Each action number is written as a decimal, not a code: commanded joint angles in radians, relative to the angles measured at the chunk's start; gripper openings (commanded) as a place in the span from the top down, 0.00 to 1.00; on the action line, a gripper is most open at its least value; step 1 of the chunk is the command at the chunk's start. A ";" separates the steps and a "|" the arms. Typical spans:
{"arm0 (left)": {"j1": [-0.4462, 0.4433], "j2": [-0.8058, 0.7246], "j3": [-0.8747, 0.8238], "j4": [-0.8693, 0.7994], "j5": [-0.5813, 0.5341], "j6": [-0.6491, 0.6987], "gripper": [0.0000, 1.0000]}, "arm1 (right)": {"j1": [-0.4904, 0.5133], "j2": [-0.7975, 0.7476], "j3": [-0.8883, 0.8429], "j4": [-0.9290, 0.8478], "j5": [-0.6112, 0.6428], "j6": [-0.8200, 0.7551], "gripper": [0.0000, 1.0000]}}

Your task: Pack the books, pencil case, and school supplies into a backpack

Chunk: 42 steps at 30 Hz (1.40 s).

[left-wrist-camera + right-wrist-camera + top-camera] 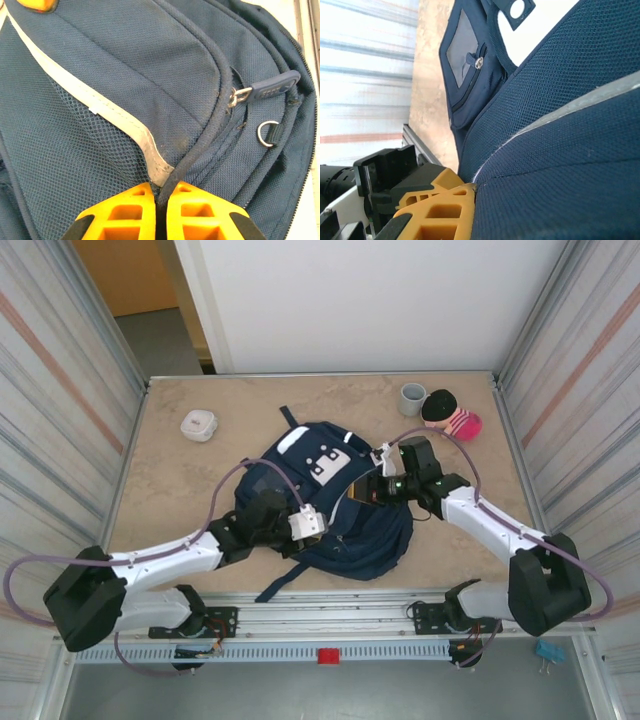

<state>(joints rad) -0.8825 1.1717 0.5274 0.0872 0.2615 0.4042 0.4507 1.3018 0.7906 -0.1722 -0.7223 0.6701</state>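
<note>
Left end effector (162,192) — pinching backpack (150,75) (piping).

**Backpack** (165,60): navy woven cloth, matt, with a fine grainy weave. Its side panel (60,150) was open mesh. The pale stripe (115,117) was a smoother tape, scuffed in places. The zip pull (272,87) looked like matt rubbery plastic, and the ring (260,134) was bright bare metal.

**Fingers** (200,215) of the left gripper (161,195): moulded orange-yellow plastic, smooth, with a dull sheen.

**Table** (180,490): smooth, matt beige top with a stone-like mottle.

**Small box** (199,425): glossy white plastic.

**Arm shells** (165,560): smooth white and black plastic.

**Rail** (330,615): ridged bare metal.
</note>
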 commanded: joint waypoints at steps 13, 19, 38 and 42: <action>0.013 0.000 -0.070 0.060 -0.024 -0.337 1.00 | 0.051 -0.128 0.062 -0.263 0.259 -0.155 0.59; 0.019 -0.001 -0.087 0.095 -0.036 -0.376 1.00 | 0.120 -0.266 0.074 -0.423 0.511 -0.144 0.53; 0.022 0.014 -0.100 0.167 0.032 -0.441 1.00 | 0.429 -0.306 -0.025 -0.370 0.652 -0.097 0.51; 0.022 0.026 -0.082 0.151 0.030 -0.449 1.00 | 0.453 -0.342 -0.043 -0.364 0.689 -0.097 0.51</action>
<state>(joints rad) -0.8696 1.1824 0.4320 0.2409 0.2893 0.0170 0.8898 0.9916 0.7628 -0.5587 -0.0765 0.5674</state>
